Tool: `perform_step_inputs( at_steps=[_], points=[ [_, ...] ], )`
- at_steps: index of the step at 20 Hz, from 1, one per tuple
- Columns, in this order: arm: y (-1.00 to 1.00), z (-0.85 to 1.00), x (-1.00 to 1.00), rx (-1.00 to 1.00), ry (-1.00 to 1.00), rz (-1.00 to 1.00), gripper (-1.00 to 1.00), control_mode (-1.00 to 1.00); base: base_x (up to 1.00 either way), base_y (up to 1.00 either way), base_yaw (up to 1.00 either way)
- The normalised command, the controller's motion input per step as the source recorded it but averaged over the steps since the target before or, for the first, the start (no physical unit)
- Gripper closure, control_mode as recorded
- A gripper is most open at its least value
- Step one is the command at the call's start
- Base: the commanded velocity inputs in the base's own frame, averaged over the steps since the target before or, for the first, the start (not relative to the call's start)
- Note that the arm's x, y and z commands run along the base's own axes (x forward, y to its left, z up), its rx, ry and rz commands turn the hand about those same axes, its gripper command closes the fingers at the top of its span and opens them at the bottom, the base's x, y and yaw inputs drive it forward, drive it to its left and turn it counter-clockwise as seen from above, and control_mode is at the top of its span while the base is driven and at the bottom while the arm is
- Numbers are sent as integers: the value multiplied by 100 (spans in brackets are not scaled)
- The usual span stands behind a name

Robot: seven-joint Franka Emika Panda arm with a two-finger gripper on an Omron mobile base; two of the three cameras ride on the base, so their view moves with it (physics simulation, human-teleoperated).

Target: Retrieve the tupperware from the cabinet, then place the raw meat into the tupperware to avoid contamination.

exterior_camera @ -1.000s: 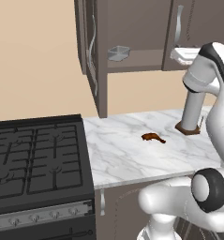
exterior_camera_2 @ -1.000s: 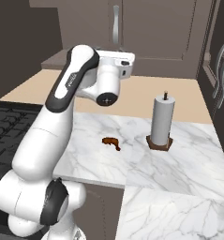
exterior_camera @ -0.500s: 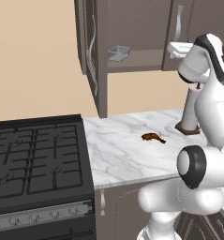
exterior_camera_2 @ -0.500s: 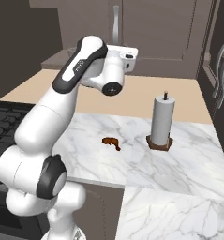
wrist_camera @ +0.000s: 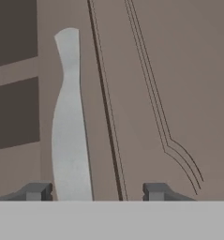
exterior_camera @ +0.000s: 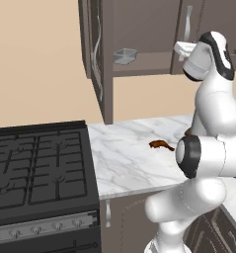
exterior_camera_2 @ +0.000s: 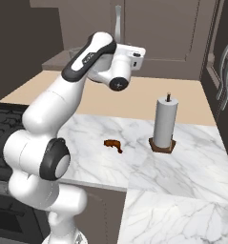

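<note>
The tupperware (exterior_camera: 124,56), a small pale translucent container, sits on the inner shelf of the cabinet (exterior_camera: 139,29) behind its open left door. My gripper (wrist_camera: 95,192) is up against the closed right door. The door's curved silver handle (wrist_camera: 69,117) stands between my two fingertips (wrist_camera: 36,191), close to the left one, and the jaws are apart around it. The hand (exterior_camera: 183,48) sits just below that handle (exterior_camera: 188,22). The raw meat (exterior_camera: 160,145) lies on the marble counter, also seen as the raw meat (exterior_camera_2: 113,144) from the right.
A black gas stove (exterior_camera: 35,168) fills the left. A paper towel roll (exterior_camera_2: 164,123) stands on its holder at the back of the counter (exterior_camera_2: 182,162). The open left cabinet door (exterior_camera: 96,54) juts out over the counter's left end.
The hand has risen and moved in toward the closed right cabinet door. The elbow has swung up and forward. Meat, tupperware and paper towel have not moved.
</note>
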Motion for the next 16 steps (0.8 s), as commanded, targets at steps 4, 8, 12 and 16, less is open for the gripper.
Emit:
perform_step_inputs(
  at_steps=[4, 8, 12, 16],
  points=[
    [-7, 0, 66, 0, 4, 0, -100, -100, 0, 0, 0],
    [-3, -5, 64, 0, 10, 0, 100, -100, 0, 0, 0],
    [0, -7, 53, 0, 10, 0, 100, -100, 0, 0, 0],
    [0, 0, 17, 0, 3, 0, 100, -100, 0, 0, 0]
  ],
)
